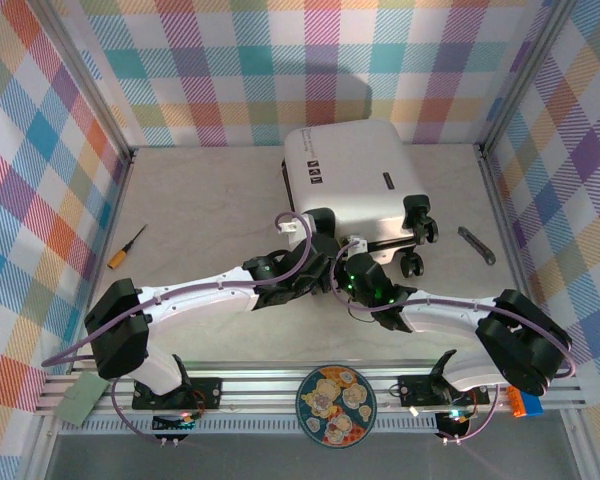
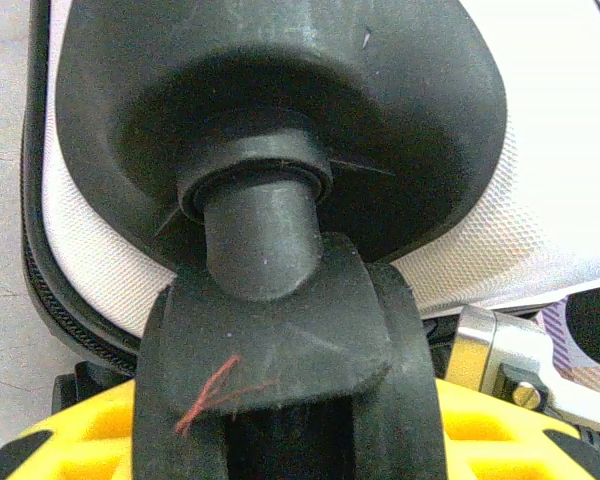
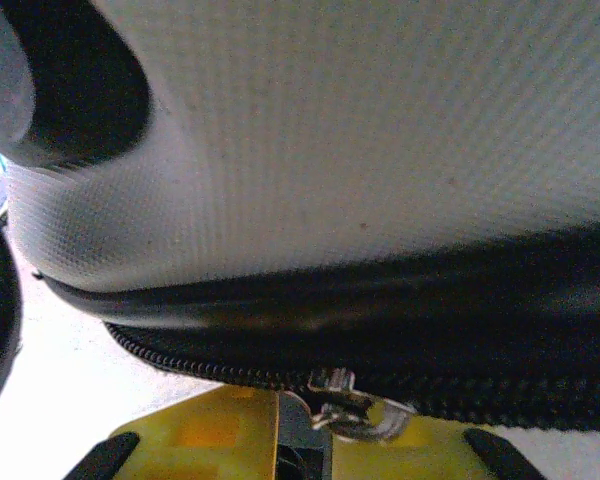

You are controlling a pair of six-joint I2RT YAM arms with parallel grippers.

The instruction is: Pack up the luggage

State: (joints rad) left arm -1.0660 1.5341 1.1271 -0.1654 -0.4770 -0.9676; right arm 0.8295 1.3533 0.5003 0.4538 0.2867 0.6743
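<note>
One luggage (image 1: 350,170) lies at the upper centre of the desk (image 1: 200,200). Two tools meet its near edge. The left tool (image 2: 285,445), partly open, clasps one wheel (image 2: 280,360). The right tool (image 3: 305,445) stands narrow at one zipper pull (image 3: 350,412), and whether it grips cannot be told. One screwdriver (image 1: 126,247) lies at left.

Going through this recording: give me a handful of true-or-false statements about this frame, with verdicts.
1. The suitcase is closed. True.
2. The screwdriver lies right of the suitcase. False: it lies to its left.
3. The left gripper clamps a suitcase wheel. True.
4. The right gripper is at a wheel too. False: its fingers flank the zipper pull.
5. The plate rests on the suitcase. False: it sits apart, at the near rail.
</note>
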